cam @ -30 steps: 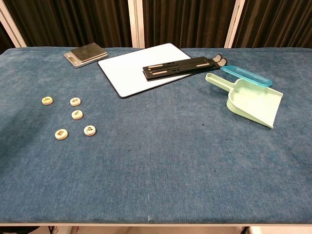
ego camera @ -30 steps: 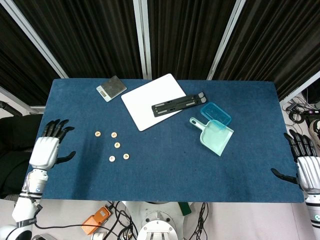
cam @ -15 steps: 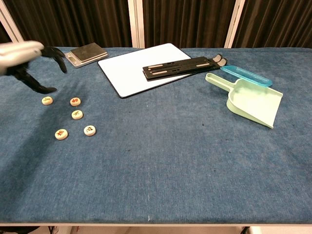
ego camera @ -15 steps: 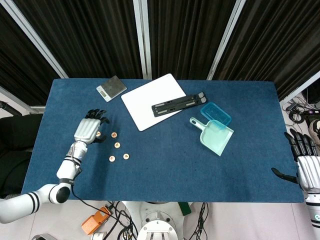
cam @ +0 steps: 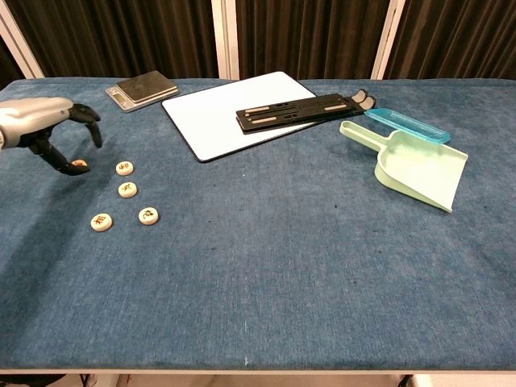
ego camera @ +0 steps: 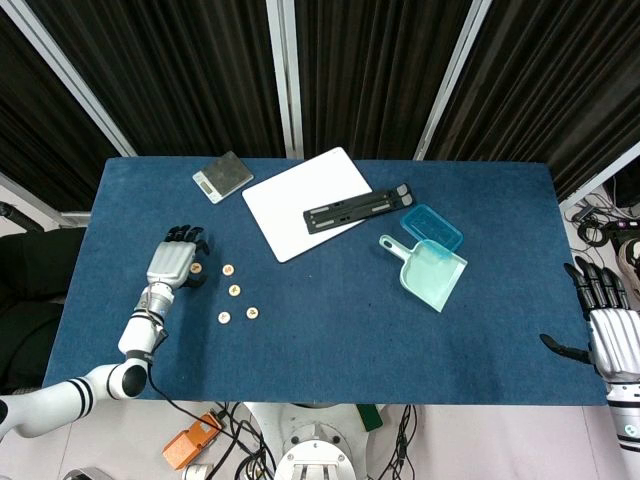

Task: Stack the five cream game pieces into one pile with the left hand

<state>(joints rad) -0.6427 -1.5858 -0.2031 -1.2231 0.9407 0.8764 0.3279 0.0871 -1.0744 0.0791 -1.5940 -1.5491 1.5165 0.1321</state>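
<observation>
Dark pleated curtains hang behind a counter (ego camera: pixel 330 340) covered in deep blue felt. Five small round cream game pieces lie scattered flat on its left side, none stacked: the far-left piece (cam: pixel 79 164), a second piece (cam: pixel 124 168) just right of it, a third piece (cam: pixel 127 189) nearer, and a near pair, the fourth piece (cam: pixel 101 222) and the fifth piece (cam: pixel 148 215).

A second ago the left robot hand (ego camera: pixel 176 262) hovered over the felt near the counter's left edge. It has since swung further in over the felt and dropped, so that its dark fingers (cam: pixel 87 122) now curl over the far-left piece with the thumb tip touching or just beside it. The fingers look narrowed around the piece, but whether they grip it or only bracket it I cannot tell. The pieces themselves have not shifted, so this looks like the first pick just starting, and all the stacking remains to be done.

At the counter's near right corner, the right robot hand (ego camera: pixel 612 335) stays idle, fingers spread and holding nothing.

Further off sit a grey flat kitchen scale (ego camera: pixel 222 176), a white rectangular board (ego camera: pixel 285 205), a black folding stand (ego camera: pixel 356 208), a turquoise lidded box (ego camera: pixel 432 227) and a pale green plastic dustpan (ego camera: pixel 432 275), all well apart from the pieces.
</observation>
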